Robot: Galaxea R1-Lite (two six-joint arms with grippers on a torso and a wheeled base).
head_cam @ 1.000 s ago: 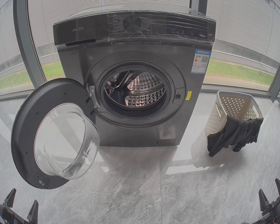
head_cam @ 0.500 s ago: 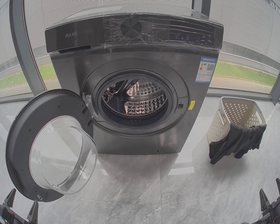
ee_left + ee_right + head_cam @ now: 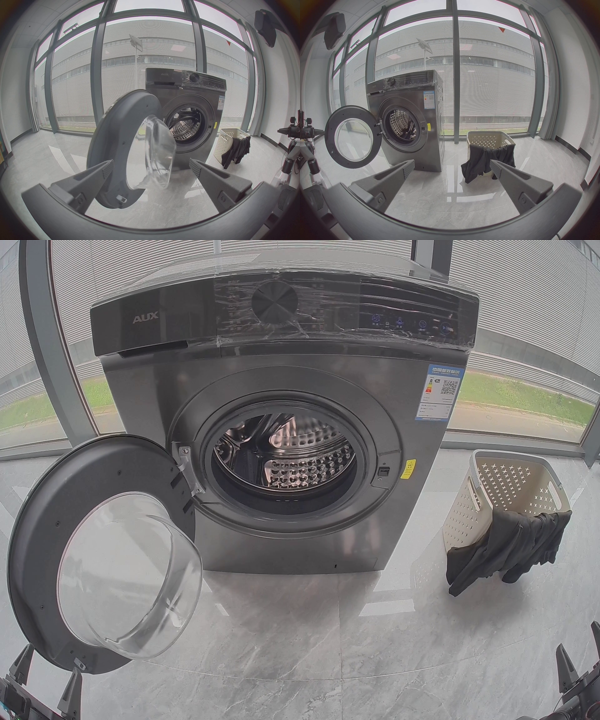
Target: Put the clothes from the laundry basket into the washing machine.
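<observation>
A grey front-loading washing machine (image 3: 281,427) stands ahead with its round door (image 3: 100,552) swung wide open to the left and its steel drum (image 3: 284,459) bare. To its right sits a cream laundry basket (image 3: 515,480) with dark clothes (image 3: 506,543) draped over its front rim and hanging to the floor. My left gripper (image 3: 47,674) is low at the bottom left, open, just under the door's edge. My right gripper (image 3: 581,652) is low at the bottom right, open, short of the basket. The wrist views show the machine (image 3: 187,109) (image 3: 406,118), the basket (image 3: 231,139) (image 3: 490,139) and the clothes (image 3: 236,150) (image 3: 484,159) farther off.
Pale marble floor (image 3: 350,640) lies between me and the machine. Tall windows (image 3: 531,334) with grey frames run behind the machine. The open door (image 3: 125,147) juts out toward my left arm.
The whole head view has shifted: the machine, door and basket now look closer and larger, so the camera has moved toward them. Both grippers stay in the same corners, open.
</observation>
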